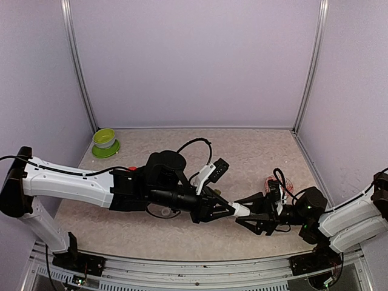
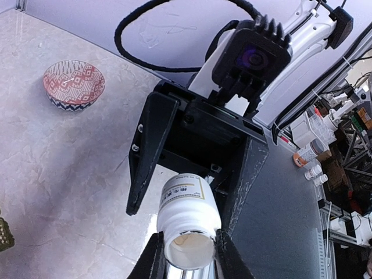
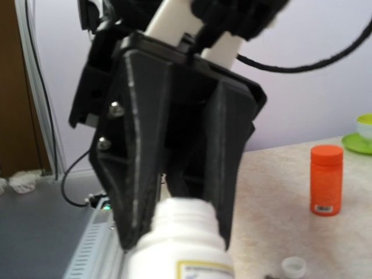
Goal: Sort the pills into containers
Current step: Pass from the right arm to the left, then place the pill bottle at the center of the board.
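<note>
White pill bottle point(image 2: 187, 200) is held level above the table point(image 2: 58, 174), centre-front, between the two arms. Left jaws are clenched on its neck, one finger point(image 2: 152, 258) on each side. The mouth is uncapped and faces the left wrist camera. Right jaws straddle the bottle's body from the opposite end and are parted: one finger touches the side, the other stands just clear.

Dark green containers point(image 2: 3, 233): only a corner shows at the frame edge, on the table, well apart from both jaws.

Orange bottle point(image 3: 325, 180) stands upright with a loose white cap point(image 3: 293, 266) near it.
</note>
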Controlling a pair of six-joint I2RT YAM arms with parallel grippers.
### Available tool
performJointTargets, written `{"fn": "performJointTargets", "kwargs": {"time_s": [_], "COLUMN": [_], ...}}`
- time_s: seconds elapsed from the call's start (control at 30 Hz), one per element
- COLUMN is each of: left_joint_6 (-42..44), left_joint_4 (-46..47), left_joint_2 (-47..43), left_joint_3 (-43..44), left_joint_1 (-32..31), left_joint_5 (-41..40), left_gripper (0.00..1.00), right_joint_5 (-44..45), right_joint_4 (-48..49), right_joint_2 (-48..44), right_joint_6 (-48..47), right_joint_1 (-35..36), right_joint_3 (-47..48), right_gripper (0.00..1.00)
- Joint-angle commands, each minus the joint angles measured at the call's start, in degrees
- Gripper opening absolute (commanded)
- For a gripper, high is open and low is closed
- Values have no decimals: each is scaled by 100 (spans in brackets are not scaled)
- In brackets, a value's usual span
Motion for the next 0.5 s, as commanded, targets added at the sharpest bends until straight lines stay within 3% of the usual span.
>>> {"fn": "performJointTargets", "kwargs": {"time_s": [0.0, 0.27, 0.37, 0.47], "left_joint_6": [11, 29, 69, 112], "left_joint_4": [32, -536, -864, -1208], "left_joint_2": [24, -39, -47, -50], "left_joint_3": [68, 70, 103, 91], "left_joint_1": [-36, -15, 1, 16], "left_joint_5": [-218, -673, -924, -1230], "left_gripper": [15, 16, 17, 18], "right_joint_5": [181, 358, 416, 567], "right_joint_4": [-177, -350, -540, -939], "right_joint_2": [-48, -88, -212, -474], "right_joint_6": [-48, -47, -45, -104], "right_joint_1": [-29, -26, -28, -27], "right_joint_3": [139, 93, 85, 83], "right_gripper": [61, 81, 99, 100]}}
